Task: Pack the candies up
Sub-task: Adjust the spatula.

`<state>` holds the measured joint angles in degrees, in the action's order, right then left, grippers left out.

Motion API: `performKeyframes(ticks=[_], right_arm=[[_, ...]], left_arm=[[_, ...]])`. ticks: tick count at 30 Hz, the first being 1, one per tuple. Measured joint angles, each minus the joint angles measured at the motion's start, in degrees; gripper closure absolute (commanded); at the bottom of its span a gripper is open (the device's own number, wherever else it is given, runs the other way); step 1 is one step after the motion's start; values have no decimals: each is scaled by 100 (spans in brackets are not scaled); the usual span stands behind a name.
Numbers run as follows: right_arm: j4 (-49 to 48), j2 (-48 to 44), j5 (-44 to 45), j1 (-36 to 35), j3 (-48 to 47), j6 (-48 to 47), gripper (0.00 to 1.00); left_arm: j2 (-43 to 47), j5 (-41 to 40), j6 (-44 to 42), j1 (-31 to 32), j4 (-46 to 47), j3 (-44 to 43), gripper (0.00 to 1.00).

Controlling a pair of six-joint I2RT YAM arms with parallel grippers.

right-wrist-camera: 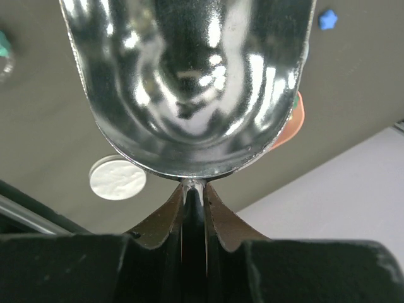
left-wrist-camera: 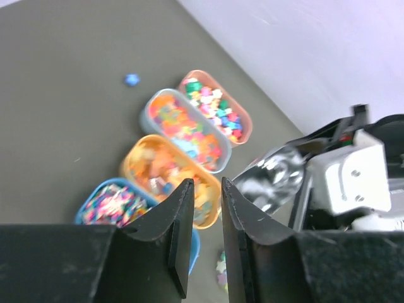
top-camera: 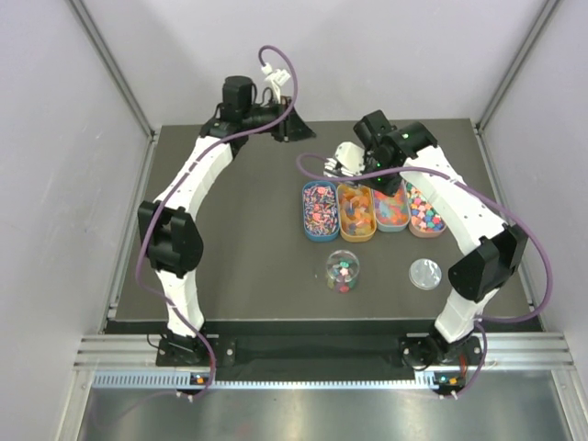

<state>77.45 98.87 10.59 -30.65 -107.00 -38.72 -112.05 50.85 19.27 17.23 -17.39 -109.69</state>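
Candies (top-camera: 372, 209): in four oval trays (top-camera: 320, 237) in a row, table (top-camera: 248, 257) centre-right; more in clear jar (top-camera: 343, 271) just in front. R pincer (right-wrist-camera: 194, 189) clenched on scoop (right-wrist-camera: 189, 82) handle, at trays' far end. L pincer (left-wrist-camera: 206, 189) released, jaws narrowly apart, empty.

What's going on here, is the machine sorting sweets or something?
It is packing candies. Four oval trays full of them sit in a row on the table. The right gripper holds a metal scoop by its handle near the trays' far end, and the scoop looks empty. A small clear tub with some candies inside stands closer, its lid lying beside it. The left gripper holds nothing.
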Motion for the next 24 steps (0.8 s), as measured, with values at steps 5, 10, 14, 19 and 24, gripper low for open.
performKeyframes(ticks=[5,10,14,19,24], right_arm=[[15,22,-149,-66,-39,151,100],[22,22,-168,-70,-157,262,100],[107,22,-170,-74,-243,295,100],[203,44,-170,-83,-450,328,100],[214,42,-146,-85,-634,407,100]], left_arm=[[-190,188,208,409,179,-79,74],[-247,227,205,693,162,59,75],[-247,199,133,730,125,267,76],[-247,46,-11,704,-9,452,76],[-249,-22,-94,713,-129,494,77]])
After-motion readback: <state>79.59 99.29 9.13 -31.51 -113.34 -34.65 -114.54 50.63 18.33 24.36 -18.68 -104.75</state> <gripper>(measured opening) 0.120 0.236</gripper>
